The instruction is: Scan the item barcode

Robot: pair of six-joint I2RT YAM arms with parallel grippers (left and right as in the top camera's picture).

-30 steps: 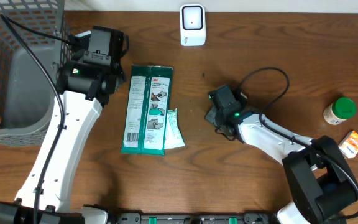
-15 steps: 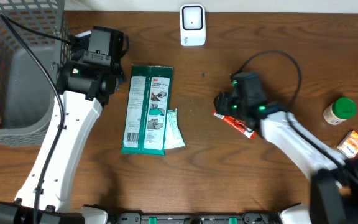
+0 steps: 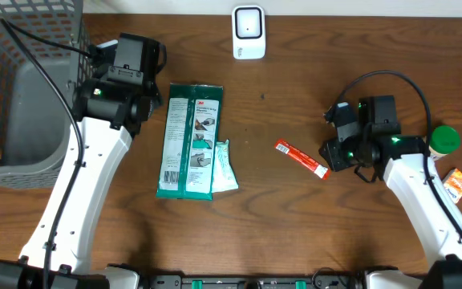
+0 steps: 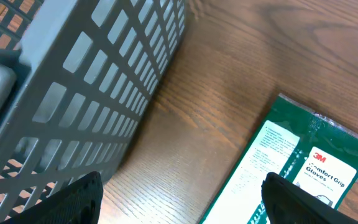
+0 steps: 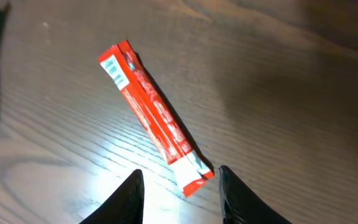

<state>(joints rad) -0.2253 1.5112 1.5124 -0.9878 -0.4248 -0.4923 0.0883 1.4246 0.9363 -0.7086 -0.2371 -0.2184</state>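
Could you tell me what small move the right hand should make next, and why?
Probably lower the right hand and close on the near end of the red packet: it lies loose, the hand open over that end, and its barcode is at the far end.

The left arm [image 3: 95,168] stretches forward, and the left gripper [image 4: 182,202] stands wide apart. The right arm [image 3: 419,189] bends inward; the right gripper [image 5: 180,198] is partly spread, empty.

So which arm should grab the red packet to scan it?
The right arm. Its hand is open, right next to the red packet. The left hand hovers far off, between the basket and the green glove pack.
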